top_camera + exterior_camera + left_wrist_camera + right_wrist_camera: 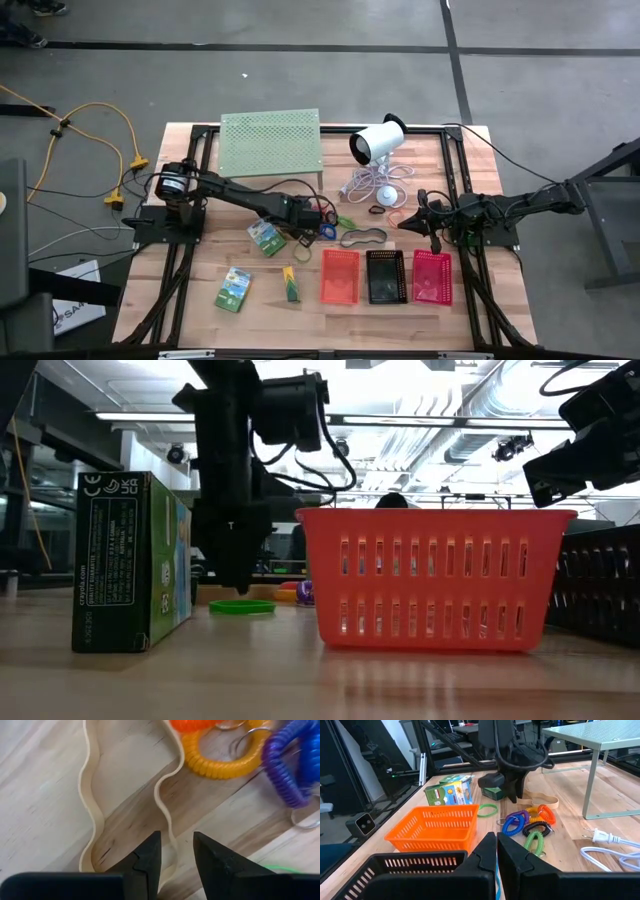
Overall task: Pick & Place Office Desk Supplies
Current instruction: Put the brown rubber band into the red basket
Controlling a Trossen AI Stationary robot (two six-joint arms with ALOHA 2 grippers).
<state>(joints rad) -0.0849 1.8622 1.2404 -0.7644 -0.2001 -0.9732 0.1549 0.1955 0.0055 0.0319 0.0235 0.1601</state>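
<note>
My left fingers (175, 857) stand parted over the tan rubber band (92, 815) lying flat on the tabletop (40, 780), apparently straddling one strand, so next I close and lift.

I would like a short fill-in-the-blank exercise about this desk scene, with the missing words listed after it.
1. The left pincer hangs low over a tan rubber band, its jaws slightly ____.
2. In the high view, the black basket stands between the red basket and the ____ one.
3. The jaws of the right pincer are ____.
4. The white cylinder device lies beside the pale-green perforated ____.

Missing words: apart; pink; shut; stand
</note>
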